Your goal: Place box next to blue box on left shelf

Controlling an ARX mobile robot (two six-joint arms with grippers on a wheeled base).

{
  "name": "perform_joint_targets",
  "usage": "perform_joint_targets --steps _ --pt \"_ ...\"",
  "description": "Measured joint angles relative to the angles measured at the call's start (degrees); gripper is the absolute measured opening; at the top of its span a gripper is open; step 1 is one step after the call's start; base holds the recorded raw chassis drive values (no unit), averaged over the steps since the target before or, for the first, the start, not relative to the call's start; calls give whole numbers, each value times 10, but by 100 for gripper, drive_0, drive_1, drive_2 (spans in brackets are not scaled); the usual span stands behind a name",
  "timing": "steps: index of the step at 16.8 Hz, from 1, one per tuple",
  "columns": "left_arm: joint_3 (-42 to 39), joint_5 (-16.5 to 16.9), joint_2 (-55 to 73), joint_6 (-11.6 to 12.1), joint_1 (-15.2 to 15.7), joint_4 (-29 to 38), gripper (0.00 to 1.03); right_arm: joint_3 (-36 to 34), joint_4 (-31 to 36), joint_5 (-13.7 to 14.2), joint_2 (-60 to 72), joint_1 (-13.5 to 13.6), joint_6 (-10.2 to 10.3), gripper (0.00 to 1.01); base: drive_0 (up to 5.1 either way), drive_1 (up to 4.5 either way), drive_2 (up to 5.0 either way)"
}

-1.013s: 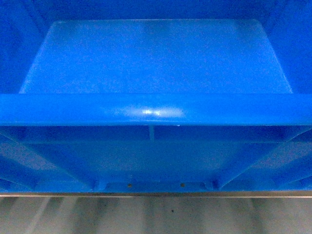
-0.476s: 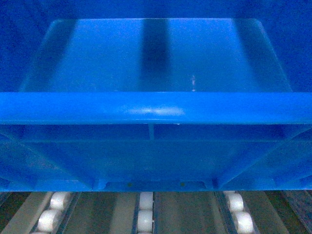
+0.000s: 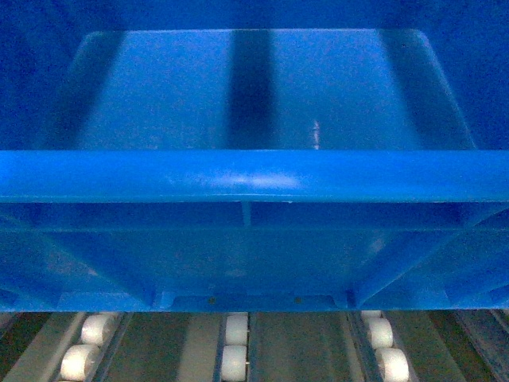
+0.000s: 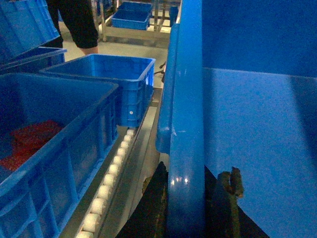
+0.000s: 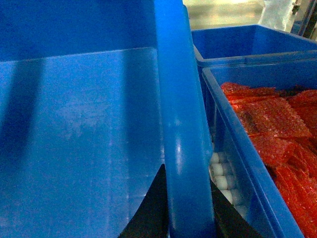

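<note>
Two sets of jaws, left [image 4: 185,208] and right [image 5: 185,208], each pinching a side rim of the box [image 3: 254,175] so it rides level. I'm holding it just above the left shelf [image 3: 235,358], in the gap between a neighbouring blue crate [image 4: 54,134] and a red-filled crate [image 5: 257,148].

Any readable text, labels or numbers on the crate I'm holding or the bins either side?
None readable. The box, the bin with red bags and the blue bins beside it show plain blue plastic with no label, brand or number. The shelf rollers are unmarked too.
</note>
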Motion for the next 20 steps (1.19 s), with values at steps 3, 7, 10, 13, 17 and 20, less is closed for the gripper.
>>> perform_joint_targets --steps 3,7,10,13,17,20 --pt "0 0 0 0 0 0 10 0 0 0 0 0 0 10 0 0 0" --pt "0 0 0 0 0 0 10 0 0 0 0 0 0 10 0 0 0" --pt "0 0 0 0 0 0 10 0 0 0 0 0 0 10 0 0 0" --pt "0 0 0 0 0 0 10 0 0 0 0 0 0 10 0 0 0" --pt "0 0 0 0 0 0 10 0 0 0 0 0 0 10 0 0 0" --pt "0 0 0 0 0 0 10 0 0 0 0 0 0 10 0 0 0"
